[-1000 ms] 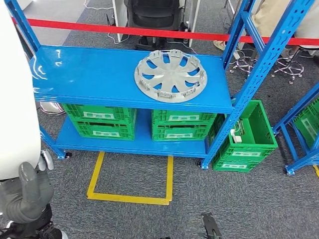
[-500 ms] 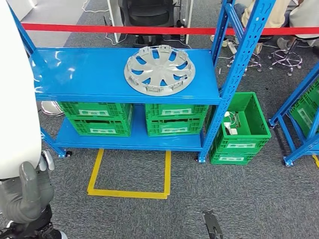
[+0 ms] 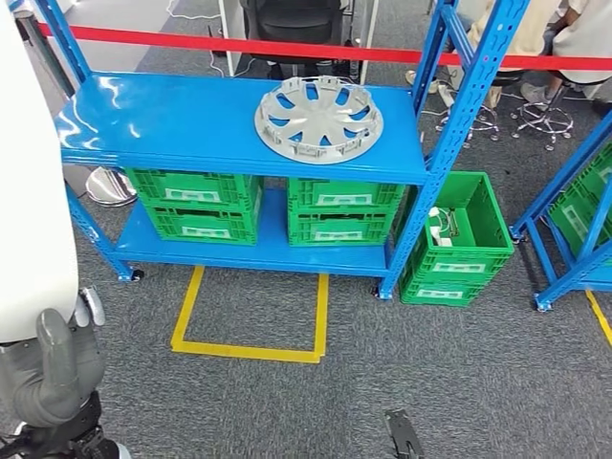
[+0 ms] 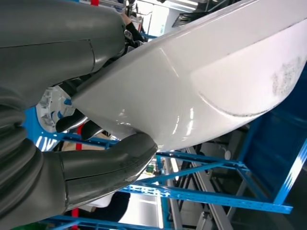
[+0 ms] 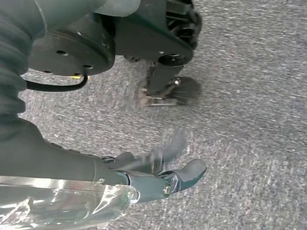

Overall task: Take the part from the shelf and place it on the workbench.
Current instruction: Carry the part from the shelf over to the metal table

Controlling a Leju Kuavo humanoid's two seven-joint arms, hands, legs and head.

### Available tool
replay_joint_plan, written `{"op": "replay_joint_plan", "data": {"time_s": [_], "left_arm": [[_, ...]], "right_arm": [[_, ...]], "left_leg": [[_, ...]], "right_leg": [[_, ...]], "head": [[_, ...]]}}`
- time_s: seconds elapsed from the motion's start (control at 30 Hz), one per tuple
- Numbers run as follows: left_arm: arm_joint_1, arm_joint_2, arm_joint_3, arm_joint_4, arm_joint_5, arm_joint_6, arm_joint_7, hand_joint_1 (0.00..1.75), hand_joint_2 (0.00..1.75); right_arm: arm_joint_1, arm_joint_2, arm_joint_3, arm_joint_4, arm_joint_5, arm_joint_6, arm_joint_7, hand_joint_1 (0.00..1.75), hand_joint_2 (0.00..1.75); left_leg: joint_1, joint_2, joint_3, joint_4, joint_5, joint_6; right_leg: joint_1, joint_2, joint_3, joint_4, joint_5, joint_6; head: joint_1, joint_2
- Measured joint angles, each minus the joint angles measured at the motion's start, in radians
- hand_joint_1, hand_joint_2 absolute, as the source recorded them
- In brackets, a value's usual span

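Nearest, at about seven o'clock in the head view, the robot's left hand [image 3: 54, 368] grips the part, a large white piece, grey thumb and ribbed cover showing, holding it between thumb and fingers, as the left wrist view, filled by the white piece, shows. In the right wrist view the right hand [image 5: 159, 175] points down over grey carpet, its dark fingers lying fairly straight and apart with nothing between them. Ahead on the floor, at about six o'clock of the head view, lies a yellow tape rectangle [image 3: 249, 350] open toward the shelf, likely a standing mark. Beyond it stands the blue shelf [image 3: 165, 129]. On its lower level sit two pairs of stacked green crates [image 3: 198, 206], and another green crate [image 3: 458, 239] rests on the carpet just outside the shelf's right post, at about three o'clock. Another item [image 3: 318, 118], a round silver wheel cover with cut-out spokes, lies flat on the top level, right of centre, at about twelve o'clock, touching nothing but the shelf surface. Farther back a red barrier tape [image 3: 216, 44] runs across, with chair bases and seated people's legs behind it. Judged from this, the task is at its carrying stage: the part is off the shelf and held in the left hand. The next move calls for carrying the white part on to the workbench, leaving the wheel cover on the shelf.
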Motion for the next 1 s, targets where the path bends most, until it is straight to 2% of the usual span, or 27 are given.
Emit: {"op": "replay_joint_plan", "data": {"time_s": [0.03, 0.07, 0.1, 0.13, 0.17, 0.2, 0.23, 0.27, 0.3, 0.37, 0.4, 0.43, 0.47, 0.53, 0.57, 0.6, 0.63, 0.7, 0.73, 0.77, 0.8, 0.9, 0.93, 1.0], "left_arm": [[0.0, 0.0, 0.0, 0.0, 0.0, 0.001, -0.001, 1.75, 1.75], [0.0, 0.0, 0.0, 0.0, 0.0, 0.001, -0.002, 1.75, 1.75], [0.0, 0.0, 0.0, 0.0, 0.001, 0.002, -0.003, 1.75, 1.75], [0.0, 0.0, 0.001, 0.0, 0.002, 0.002, -0.004, 1.75, 1.75], [0.0, 0.0, 0.001, 0.0, 0.002, 0.003, -0.005, 1.75, 1.75], [0.0, 0.0, 0.001, 0.0, 0.003, 0.003, -0.006, 1.75, 1.75], [0.0, -0.001, 0.001, 0.0, 0.003, 0.003, -0.007, 1.75, 1.75], [0.0, -0.001, 0.001, 0.0, 0.003, 0.003, -0.008, 1.75, 1.75], [0.0, -0.001, 0.001, 0.0, 0.003, 0.003, -0.009, 1.75, 1.75], [0.0, -0.001, 0.001, 0.0, 0.003, 0.003, -0.011, 1.75, 1.75], [0.0, 0.0, 0.001, 0.0, 0.003, 0.003, -0.011, 1.75, 1.75], [0.0, 0.0, 0.001, 0.0, 0.003, 0.003, -0.012, 1.75, 1.75], [0.0, 0.0, 0.001, 0.0, 0.004, 0.003, -0.012, 1.75, 1.75], [0.0, 0.001, 0.001, 0.0, 0.006, 0.003, -0.012, 1.75, 1.75], [0.0, 0.001, 0.001, 0.0, 0.007, 0.002, -0.012, 1.75, 1.75], [0.0, 0.001, 0.001, 0.0, 0.007, 0.002, -0.012, 1.75, 1.75], [0.0, 0.001, 0.002, 0.0, 0.008, 0.001, -0.012, 1.75, 1.75], [0.0, 0.001, 0.002, 0.0, 0.009, 0.0, -0.012, 1.75, 1.75], [0.0, 0.001, 0.001, 0.0, 0.009, 0.0, -0.013, 1.75, 1.75], [0.0, 0.001, 0.001, 0.0, 0.009, -0.001, -0.015, 1.75, 1.75], [0.0, 0.001, 0.001, 0.0, 0.009, -0.002, -0.016, 1.75, 1.75], [0.001, 0.001, 0.003, 0.0, 0.011, -0.004, -0.021, 1.75, 1.75], [0.001, 0.0, 0.003, 0.0, 0.011, -0.005, -0.022, 1.75, 1.75], [0.001, 0.0, 0.004, 0.0, 0.017, -0.011, -0.028, 1.75, 1.75]], "right_arm": [[0.0, 0.0, 0.0, 0.0, 0.0, 0.0, 0.0, 0.0, 1.75], [-0.001, 0.0, 0.0, 0.0, 0.0, 0.0, 0.0, 0.0, 1.75], [-0.001, 0.0, 0.0, 0.0, 0.0, 0.0, 0.0, 0.0, 1.75], [0.0, 0.0, 0.0, 0.0, 0.0, 0.0, 0.0, 0.0, 1.75], [-0.001, 0.0, 0.0, 0.0, 0.0, 0.0, 0.0, 0.0, 1.75], [-0.002, 0.0, 0.0, 0.0, 0.0, 0.0, 0.0, 0.0, 1.75], [-0.004, 0.0, 0.0, 0.0, 0.0, 0.0, -0.001, 0.0, 1.75], [-0.006, 0.0, 0.0, 0.0, 0.0, 0.0, -0.001, 0.0, 1.75], [-0.007, 0.0, 0.0, 0.0, 0.0, 0.0, -0.002, 0.0, 1.75], [-0.006, 0.0, 0.0, 0.0, 0.0, -0.001, -0.002, 0.0, 1.75], [-0.005, 0.001, -0.001, 0.0, 0.0, -0.001, -0.002, 0.0, 1.75], [-0.005, 0.001, -0.001, 0.0, 0.0, -0.001, -0.002, 0.0, 1.75], [-0.006, 0.001, -0.001, 0.0, 0.0, -0.001, -0.002, 0.0, 1.75], [-0.006, 0.001, -0.001, 0.0, 0.001, -0.001, -0.003, 0.0, 1.75], [-0.005, 0.001, -0.001, 0.0, 0.002, -0.001, -0.003, 0.0, 1.75], [-0.004, 0.001, -0.001, 0.0, 0.002, -0.001, -0.003, 0.0, 1.75], [-0.004, 0.001, -0.001, 0.0, 0.003, -0.001, -0.003, 0.0, 1.75], [-0.004, 0.001, -0.001, 0.0, 0.005, -0.001, -0.008, 0.0, 1.75], [-0.004, 0.001, -0.001, 0.0, 0.007, -0.001, -0.018, 0.0, 1.75], [-0.004, 0.001, -0.001, 0.0, 0.009, 0.0, -0.034, 0.0, 1.75], [-0.005, 0.001, 0.0, 0.0, 0.012, 0.002, -0.055, 0.0, 1.75], [-0.003, 0.001, 0.003, 0.0, 0.023, 0.0, -0.109, 0.0, 1.75], [-0.003, 0.001, 0.004, 0.0, 0.025, -0.002, -0.117, 0.0, 1.75], [-0.001, 0.001, 0.006, 0.0, 0.027, -0.001, -0.118, 0.0, 1.75]], "left_leg": [[0.0, 0.0, -0.013, 0.0, 0.009, 0.0], [0.0, 0.0, -0.025, 0.0, 0.018, -0.001], [0.0, 0.0, -0.036, 0.001, 0.027, -0.002], [0.0, 0.0, -0.045, 0.001, 0.035, -0.004], [0.0, 0.0, -0.052, 0.001, 0.042, -0.007], [-0.001, -0.001, -0.058, 0.002, 0.049, -0.011], [-0.001, -0.001, -0.062, 0.002, 0.054, -0.016], [-0.002, -0.001, -0.064, 0.003, 0.06, -0.021], [-0.002, -0.001, -0.066, 0.004, 0.065, -0.026], [-0.001, 0.0, -0.07, 0.006, 0.072, -0.038], [0.0, -0.001, -0.076, 0.016, 0.062, -0.044], [0.0, -0.001, -0.089, 0.043, 0.038, -0.049], [0.001, -0.001, -0.11, 0.092, 0.001, -0.053], [0.001, -0.002, -0.165, 0.233, -0.08, -0.059], [0.001, -0.002, -0.183, 0.287, -0.1, -0.06], [0.001, -0.002, -0.185, 0.308, -0.101, -0.06], [0.001, -0.001, -0.165, 0.288, -0.083, -0.059], [0.001, -0.001, -0.08, 0.158, -0.025, -0.055], [0.001, -0.001, -0.038, 0.09, -0.006, -0.052], [0.0, -0.001, -0.009, 0.041, 0.002, -0.048], [0.0, -0.001, 0.003, 0.016, 0.001, -0.043], [0.001, -0.002, -0.005, 0.008, 0.002, -0.026], [0.003, -0.002, -0.007, 0.007, 0.004, -0.02], [0.005, -0.001, -0.013, 0.007, 0.01, -0.01]], "right_leg": [[-0.001, 0.0, -0.017, 0.071, -0.033, 0.003], [-0.001, 0.0, -0.024, 0.12, -0.042, 0.004], [-0.001, 0.0, -0.014, 0.135, -0.03, 0.004], [-0.001, 0.0, 0.016, 0.111, -0.004, 0.003], [-0.001, 0.0, 0.065, 0.049, 0.023, 0.001], [-0.001, 0.0, 0.124, -0.034, 0.033, -0.001], [0.001, 0.001, 0.176, -0.111, 0.032, -0.005], [0.002, 0.003, 0.208, -0.166, 0.024, -0.009], [0.005, 0.004, 0.221, -0.192, 0.013, -0.014], [0.006, 0.003, 0.214, -0.197, 0.018, -0.027], [0.005, 0.003, 0.21, -0.197, 0.024, -0.035], [0.003, 0.001, 0.206, -0.199, 0.031, -0.043], [0.001, 0.0, 0.201, -0.199, 0.038, -0.049], [0.002, -0.001, 0.184, -0.198, 0.051, -0.054], [0.002, -0.001, 0.177, -0.198, 0.056, -0.054], [0.002, -0.001, 0.17, -0.197, 0.06, -0.053], [0.002, -0.001, 0.165, -0.196, 0.063, -0.051], [0.003, 0.0, 0.158, -0.192, 0.067, -0.047], [0.005, 0.0, 0.154, -0.188, 0.068, -0.044], [0.007, 0.0, 0.15, -0.184, 0.069, -0.04], [0.009, 0.0, 0.145, -0.18, 0.071, -0.036], [0.009, 0.0, 0.133, -0.167, 0.067, -0.021], [0.008, 0.0, 0.121, -0.143, 0.049, -0.015], [0.006, 0.0, 0.073, -0.033, -0.015, -0.004]], "head": [[0.0, 0.0], [0.001, 0.0], [0.001, 0.0], [0.002, 0.0], [0.002, 0.0], [0.003, 0.0], [0.003, 0.0], [0.004, 0.0], [0.004, 0.0], [0.004, 0.0], [0.003, 0.0], [0.0, 0.0], [-0.002, 0.0], [-0.006, 0.0], [-0.007, 0.0], [-0.007, 0.0], [-0.007, 0.0], [-0.007, 0.0], [-0.007, 0.0], [-0.007, 0.0], [-0.007, 0.0], [-0.006, 0.0], [-0.004, 0.0], [0.0, 0.0]]}}
